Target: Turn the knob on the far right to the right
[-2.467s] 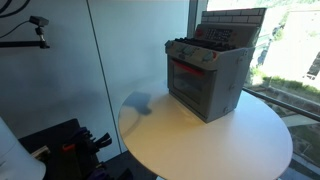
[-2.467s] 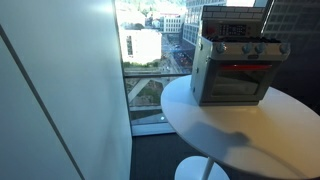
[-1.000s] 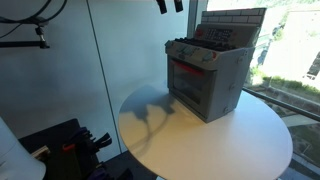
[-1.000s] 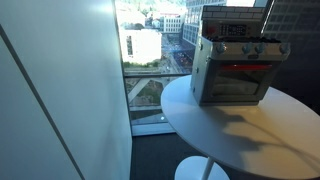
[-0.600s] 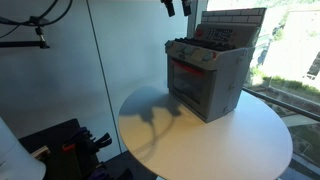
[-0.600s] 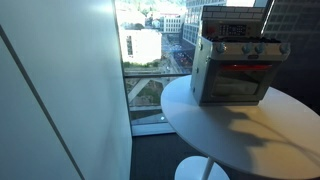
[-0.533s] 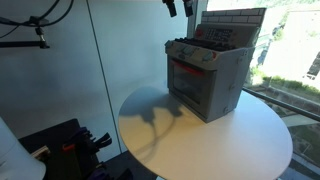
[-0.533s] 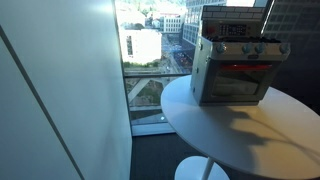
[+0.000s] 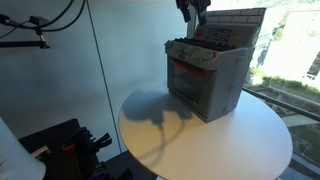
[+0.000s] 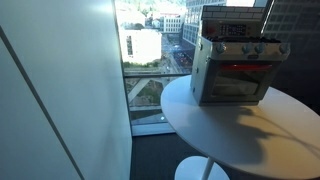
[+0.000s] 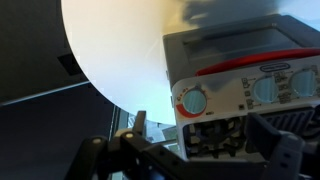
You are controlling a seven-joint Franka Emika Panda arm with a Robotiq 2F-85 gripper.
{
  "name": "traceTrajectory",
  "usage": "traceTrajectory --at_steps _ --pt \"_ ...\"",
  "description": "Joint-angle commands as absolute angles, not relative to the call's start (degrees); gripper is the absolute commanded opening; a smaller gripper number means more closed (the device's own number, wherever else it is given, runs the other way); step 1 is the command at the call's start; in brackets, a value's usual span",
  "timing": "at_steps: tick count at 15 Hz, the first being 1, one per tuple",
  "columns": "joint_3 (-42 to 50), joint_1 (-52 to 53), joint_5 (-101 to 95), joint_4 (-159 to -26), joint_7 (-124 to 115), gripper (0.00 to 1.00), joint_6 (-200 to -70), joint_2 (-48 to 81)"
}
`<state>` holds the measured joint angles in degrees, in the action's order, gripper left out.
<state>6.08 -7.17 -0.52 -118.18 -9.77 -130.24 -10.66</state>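
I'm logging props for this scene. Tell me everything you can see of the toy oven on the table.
The toy oven is a boxy grey plastic-looking unit with a red door handle, a row of round knobs along the upper front, burners on top and a brick-patterned back panel. It stands upright on the round white table, toward its window-side edge. Only the table touches it; the hand hangs above, apart.

Exterior views: mid-range, both on toy oven (image 9: 205, 75) | wrist: close overhead
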Motion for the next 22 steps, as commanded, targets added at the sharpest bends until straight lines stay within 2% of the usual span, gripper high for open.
traceTrajectory --at_steps 1,22 --pt "6.4 -7.6 0.7 -118.2 -11.8 1.00 -133.2 -8.9" --pt "7.0 -7.6 1.3 -119.3 -13.0 1.00 -140.4 -2.6"
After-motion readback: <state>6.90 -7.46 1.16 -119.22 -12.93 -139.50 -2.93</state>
